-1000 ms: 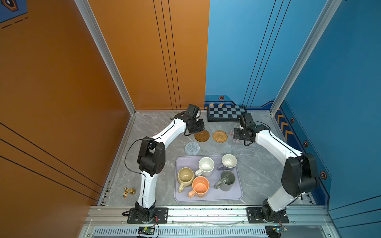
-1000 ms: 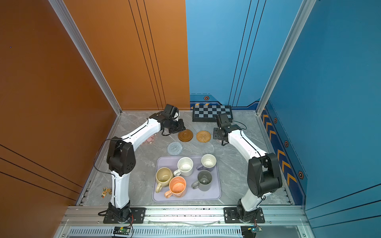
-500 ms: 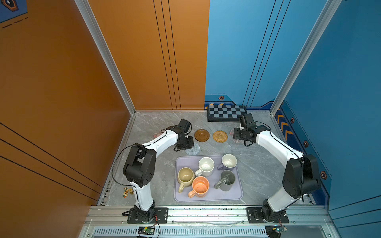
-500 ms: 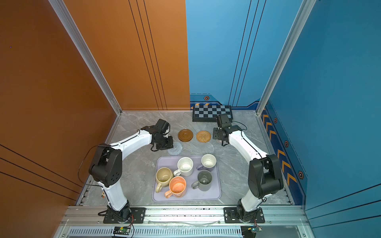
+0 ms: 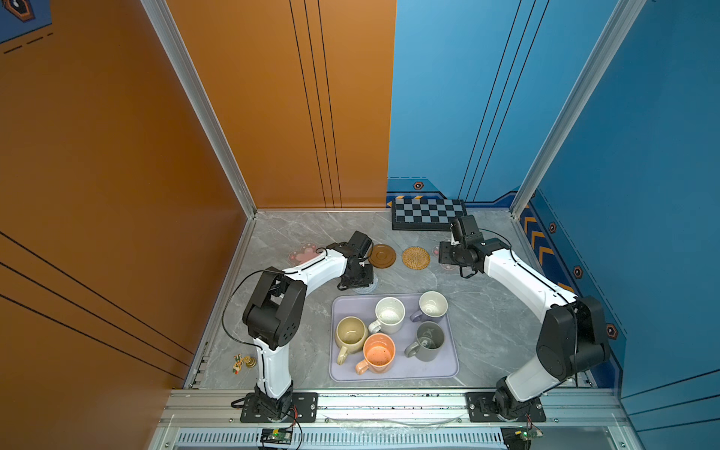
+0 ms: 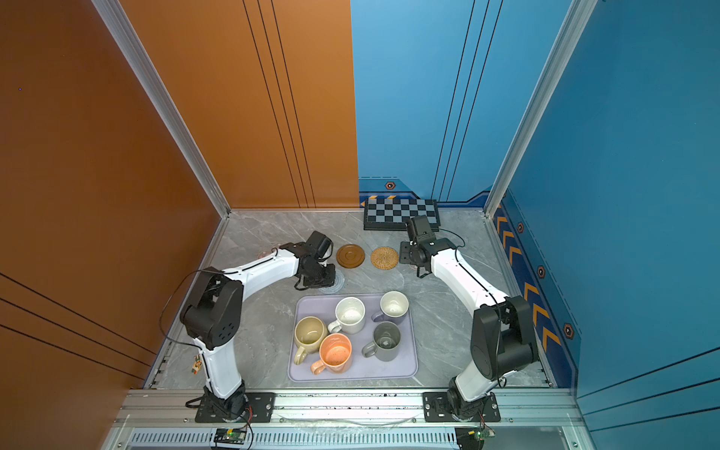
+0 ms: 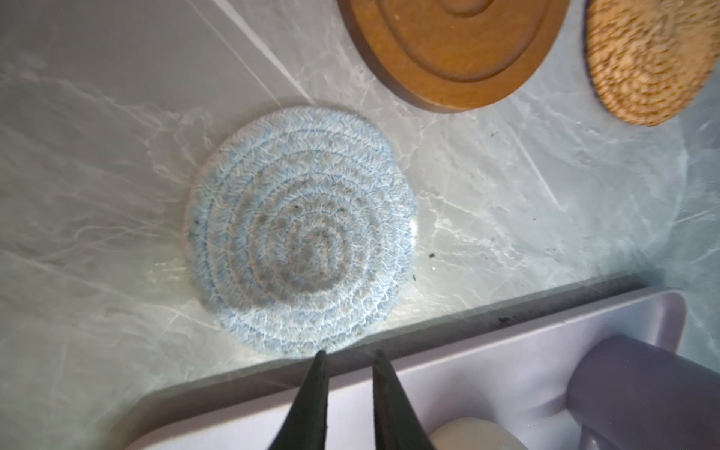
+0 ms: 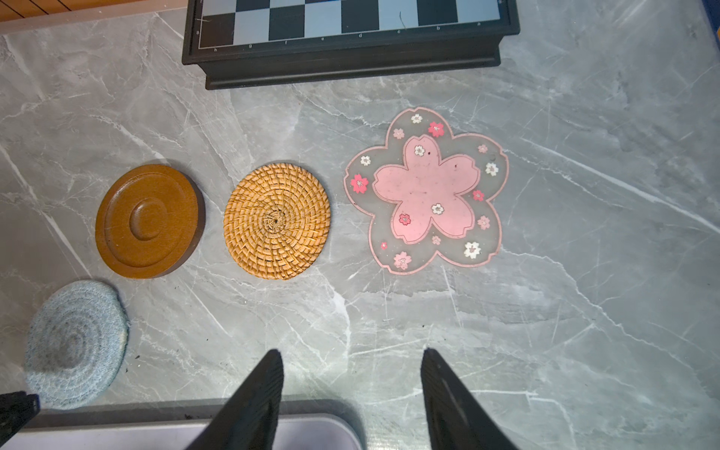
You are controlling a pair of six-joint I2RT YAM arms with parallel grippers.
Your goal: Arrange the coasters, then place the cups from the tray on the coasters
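The pale blue crocheted coaster (image 7: 300, 230) lies flat just behind the tray's (image 5: 393, 374) back rim. My left gripper (image 7: 349, 354) hovers at its near edge, jaws only slightly apart, holding nothing. In both top views that gripper (image 5: 356, 280) covers most of it. The wooden disc (image 5: 382, 255), the rattan coaster (image 5: 415, 257) and a pink flower coaster (image 8: 426, 191) lie in a row. My right gripper (image 8: 351, 352) stands open and empty in front of the flower. Another pink flower coaster (image 5: 306, 251) lies far left. Several cups stand on the tray: beige (image 5: 350, 333), speckled white (image 5: 389, 311), orange (image 5: 378, 352), lavender (image 5: 432, 306), grey (image 5: 428, 341).
A black-and-grey checkerboard (image 5: 428, 214) sits against the back wall, right behind the coaster row. Small trinkets (image 5: 243, 362) lie at the front left by the wall. Orange and blue walls close in the marble floor on three sides.
My left gripper has swung forward from beside the wooden disc to the blue crocheted coaster near the tray. The right arm has barely moved.
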